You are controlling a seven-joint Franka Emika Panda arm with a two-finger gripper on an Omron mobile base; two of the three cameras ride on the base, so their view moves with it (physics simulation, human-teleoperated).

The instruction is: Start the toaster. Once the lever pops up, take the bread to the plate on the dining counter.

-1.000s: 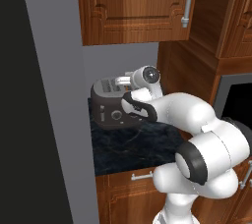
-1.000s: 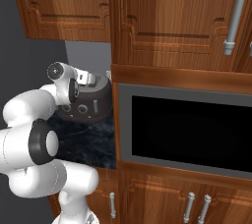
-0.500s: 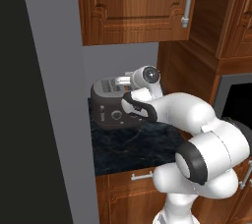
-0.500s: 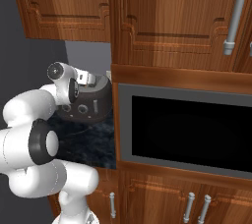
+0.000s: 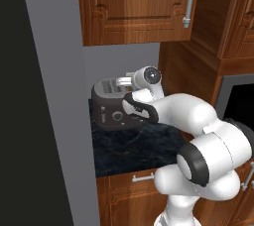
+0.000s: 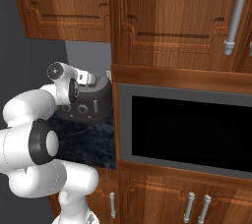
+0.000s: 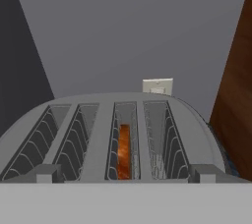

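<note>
A dark grey wall panel (image 5: 44, 121) stands at the far left, and just right of it the toaster (image 5: 113, 105) sits at the back of a small black marble counter (image 5: 134, 148), pushed into the corner under a wooden upper cabinet (image 5: 134, 7). The toaster's front carries round knobs. Seen from the hand camera, the toaster (image 7: 113, 139) shows four wire-lined slots; counting from the toaster's left edge in that view, the third slot holds the bread (image 7: 124, 150), sunk low with its brown edge up. A white wall outlet (image 7: 157, 86) sits on the grey wall behind the toaster.

The white arm reaches over the counter so that the hand hangs above the toaster's top, toward its right end. The fingers are spread as wide as they go and hold nothing; the fingertips themselves cannot be made out in the base views.

Right of the toaster, a tall wooden cabinet side (image 6: 114, 120) borders the counter, and beyond it a built-in oven (image 6: 189, 129) with a black glass door is set into the woodwork.
</note>
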